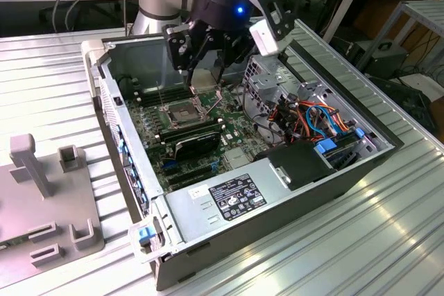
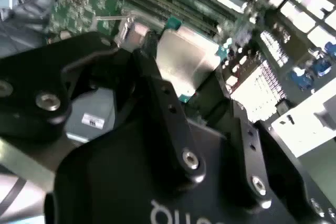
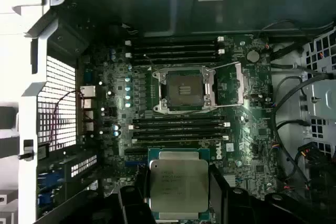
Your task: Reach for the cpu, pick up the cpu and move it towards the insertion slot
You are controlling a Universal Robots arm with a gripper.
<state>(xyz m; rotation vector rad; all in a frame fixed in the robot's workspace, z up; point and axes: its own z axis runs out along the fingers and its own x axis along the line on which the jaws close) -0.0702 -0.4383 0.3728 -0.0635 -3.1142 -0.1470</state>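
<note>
1. Above the motherboard [image 1: 198, 126], inside the open computer case [image 1: 361, 164], the gripper [image 1: 205, 77] hangs with its jaws pinched on the cpu [image 1: 204, 81].
2. Seen in the first wrist view, the cpu [image 3: 178, 184] is a pale square chip with a teal-green edge, clamped on two opposite sides between the dark fingers [image 3: 134, 203]. The second wrist view shows the same grip: the cpu [image 2: 186, 64] lies flat between the two black fingers [image 2: 157, 85], clear of the board beneath it.
3. The insertion slot [image 1: 182, 111] sits on the motherboard near the case's rear wall, its centre dark and uncovered; the first wrist view shows the slot [image 3: 182, 90] with its hinged retention frame [image 3: 231, 83] swung open to one side.
4. The cpu is held above the board, near the slot but not over its centre; in the first wrist view a bank of long black memory slots [image 3: 178, 128] lies between the chip and the socket.
5. The exterior view shows a black expansion card [image 1: 195, 143] standing on the board just beside the slot, and a grey power supply [image 1: 229, 199] filling the case's near corner.
6. The case rests on a ribbed metal bench [image 1: 361, 240]; a grey fixture [image 1: 45, 199] stands at the bench's edge on the exterior view's left.
</note>
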